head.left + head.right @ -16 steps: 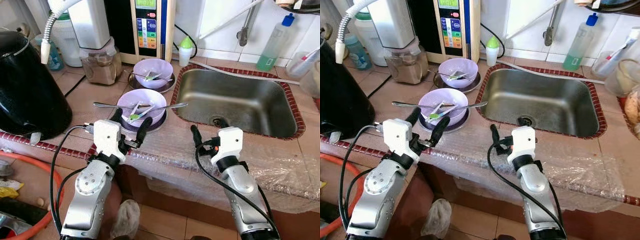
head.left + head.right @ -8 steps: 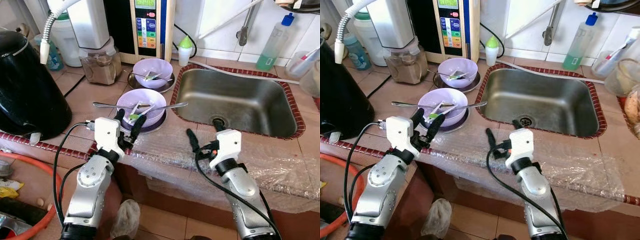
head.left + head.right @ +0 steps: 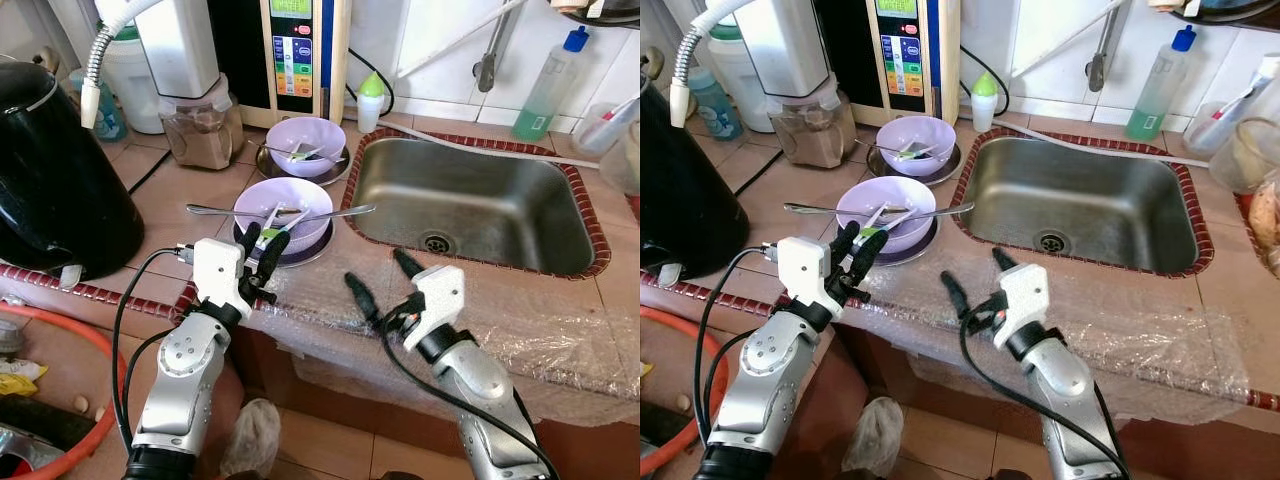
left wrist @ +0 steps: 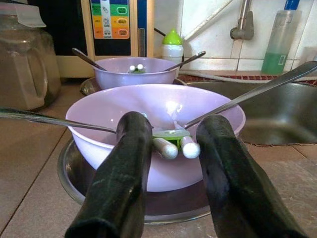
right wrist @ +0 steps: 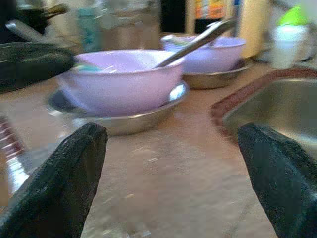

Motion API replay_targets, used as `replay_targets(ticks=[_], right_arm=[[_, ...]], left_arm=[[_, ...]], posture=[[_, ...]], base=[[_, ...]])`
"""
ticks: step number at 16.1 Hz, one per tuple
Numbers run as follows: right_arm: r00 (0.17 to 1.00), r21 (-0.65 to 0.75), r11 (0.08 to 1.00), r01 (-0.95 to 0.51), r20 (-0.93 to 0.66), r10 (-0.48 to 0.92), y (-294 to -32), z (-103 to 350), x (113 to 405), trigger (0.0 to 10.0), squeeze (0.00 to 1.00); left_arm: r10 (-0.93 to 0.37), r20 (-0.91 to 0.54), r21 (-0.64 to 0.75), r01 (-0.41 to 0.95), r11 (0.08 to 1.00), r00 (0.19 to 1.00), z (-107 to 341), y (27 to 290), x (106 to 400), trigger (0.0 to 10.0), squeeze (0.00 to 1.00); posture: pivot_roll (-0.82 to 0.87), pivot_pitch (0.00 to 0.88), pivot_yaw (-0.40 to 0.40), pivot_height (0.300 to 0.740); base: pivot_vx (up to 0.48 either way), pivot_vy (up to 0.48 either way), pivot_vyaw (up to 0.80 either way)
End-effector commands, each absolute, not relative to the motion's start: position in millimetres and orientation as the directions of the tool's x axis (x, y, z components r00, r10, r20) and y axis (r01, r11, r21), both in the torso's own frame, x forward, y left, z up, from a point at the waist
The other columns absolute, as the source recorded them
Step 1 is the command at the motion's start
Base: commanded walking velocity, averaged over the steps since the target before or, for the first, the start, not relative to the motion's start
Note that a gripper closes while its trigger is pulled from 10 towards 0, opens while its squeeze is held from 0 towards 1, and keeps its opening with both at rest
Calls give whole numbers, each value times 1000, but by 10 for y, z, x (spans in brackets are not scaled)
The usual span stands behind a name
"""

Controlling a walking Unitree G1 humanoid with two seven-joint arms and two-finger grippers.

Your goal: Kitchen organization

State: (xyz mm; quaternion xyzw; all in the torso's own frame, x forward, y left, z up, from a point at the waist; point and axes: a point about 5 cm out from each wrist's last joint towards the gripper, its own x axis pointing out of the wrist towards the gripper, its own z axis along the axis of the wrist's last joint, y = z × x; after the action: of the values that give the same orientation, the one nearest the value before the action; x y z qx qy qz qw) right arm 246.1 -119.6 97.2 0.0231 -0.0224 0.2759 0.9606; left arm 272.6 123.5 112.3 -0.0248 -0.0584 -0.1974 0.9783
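A glossy lilac plastic bowl (image 3: 284,208) holding long steel spoons (image 3: 330,215) sits centre-left on a steel plate. Left end effector (image 3: 262,241) is closed on the green-and-white utensil in the bowl and right end effector (image 3: 382,277) is released.

No legible text on the microwave panel (image 3: 293,62) (coloured buttons, markings too small to read)

2 purple bowls (image 3: 283,208) (image 3: 307,140) (each on a steel plate), 1 sink (image 3: 470,205), 1 green bottle (image 3: 546,88).
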Motion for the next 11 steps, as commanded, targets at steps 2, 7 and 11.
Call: replay_targets(ticks=[2,7,11], right_arm=[[815,46,814,-579,63,576,-1155,1011,2433,10000,0],[814,44,813,-580,61,577,-1181,1017,2442,10000,0],[824,59,823,-565,82,560,-1213,1115,2541,10000,0]], left_arm=[[-406,134,-11,411,912,904,1138,1192,2739,0,0],[-419,144,-14,425,905,897,1129,1153,2738,0,0],[-405,205,17,410,912,891,1319,1215,2722,0,0]], posture=[[-58,0,38,740],[-50,0,33,740],[-64,0,38,740]], base=[[0,0,0],[0,0,0],[0,0,0]])
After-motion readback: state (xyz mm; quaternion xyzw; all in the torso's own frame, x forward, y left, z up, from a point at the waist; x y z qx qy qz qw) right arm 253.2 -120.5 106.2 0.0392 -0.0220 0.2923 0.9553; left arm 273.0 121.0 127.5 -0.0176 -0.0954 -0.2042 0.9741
